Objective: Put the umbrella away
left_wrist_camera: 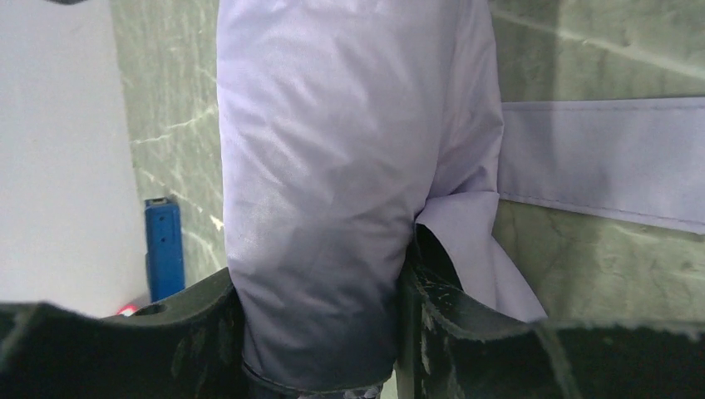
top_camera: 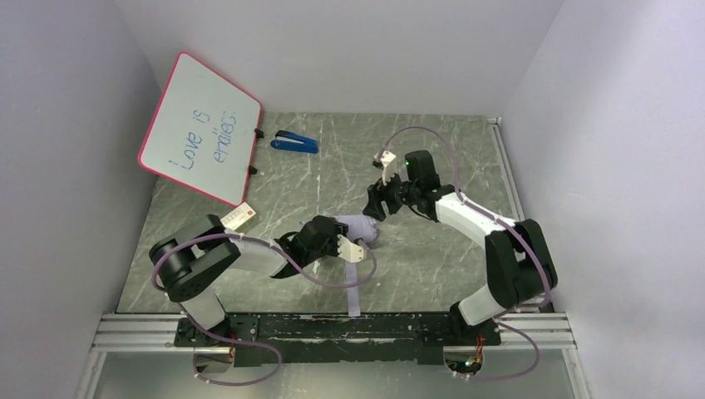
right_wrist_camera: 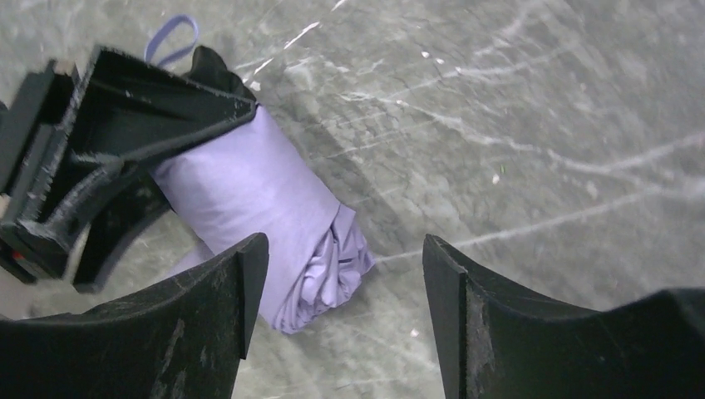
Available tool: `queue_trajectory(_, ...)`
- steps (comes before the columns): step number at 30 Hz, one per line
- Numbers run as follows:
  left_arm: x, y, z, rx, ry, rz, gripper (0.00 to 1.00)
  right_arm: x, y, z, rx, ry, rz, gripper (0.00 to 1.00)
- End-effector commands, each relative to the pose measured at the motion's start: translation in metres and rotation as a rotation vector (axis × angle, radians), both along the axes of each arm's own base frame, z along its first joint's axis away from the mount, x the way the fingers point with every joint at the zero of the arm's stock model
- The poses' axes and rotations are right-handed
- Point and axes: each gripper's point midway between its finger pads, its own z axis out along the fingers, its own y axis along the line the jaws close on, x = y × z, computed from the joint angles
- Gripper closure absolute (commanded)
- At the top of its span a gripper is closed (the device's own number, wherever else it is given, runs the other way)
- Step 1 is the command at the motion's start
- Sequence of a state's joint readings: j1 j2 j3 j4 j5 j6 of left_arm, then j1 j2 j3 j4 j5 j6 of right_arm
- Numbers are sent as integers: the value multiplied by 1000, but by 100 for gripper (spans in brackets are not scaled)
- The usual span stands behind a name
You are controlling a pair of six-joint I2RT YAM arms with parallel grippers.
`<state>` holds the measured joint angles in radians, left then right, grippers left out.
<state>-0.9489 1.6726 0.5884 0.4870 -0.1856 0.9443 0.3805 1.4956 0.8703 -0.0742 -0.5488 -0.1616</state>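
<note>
Left claw [top_camera: 347, 239] is clamped on the umbrella [top_camera: 362, 226]. Its two black fingers [left_wrist_camera: 195, 332] press on both sides of the rolled-up bundle, and the lilac cloth bulges out between them. The umbrella is folded up and lies on its side close to the middle of the worktop [top_camera: 449, 266], a bit nearer to the near edge than to the far edge. Its cloth is pale lilac and full of wrinkles. At one end the folds bunch together in a twisted tip. At the other end, past the left claw, a small lilac wrist loop [right_wrist_camera: 170, 37] shows. A long flat lilac strap [top_camera: 353, 291] runs from the umbrella and reaches the near edge.

The right claw [top_camera: 378, 199] is apart and holds nothing. It hangs over the worktop just beside the umbrella, on the side toward the far edge. From its own camera the bunched tip of the umbrella shows lower down, between the two dark fingers of this claw, and they do not touch it.

A blue stapler [top_camera: 295, 143] lies near the far edge, toward the far left corner. Next to it a whiteboard [top_camera: 199, 125] with a red rim stands tilted at the far left corner, with blue writing on it. A small red and white card [top_camera: 239, 216] lies just beside the lower corner of the whiteboard, near the left edge.
</note>
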Motion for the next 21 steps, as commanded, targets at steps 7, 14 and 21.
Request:
queue_trajectory(7, 5, 20, -3, 96, -178, 79, 95, -15, 28, -4, -24, -221, 580, 25)
queue_trajectory(14, 8, 16, -2, 110, -296, 86, 95, -31, 39, -15, -85, -239, 744, 23)
queue_trajectory(21, 4, 12, -6, 111, -300, 62, 95, -40, 38, -44, -182, -175, 819, 23)
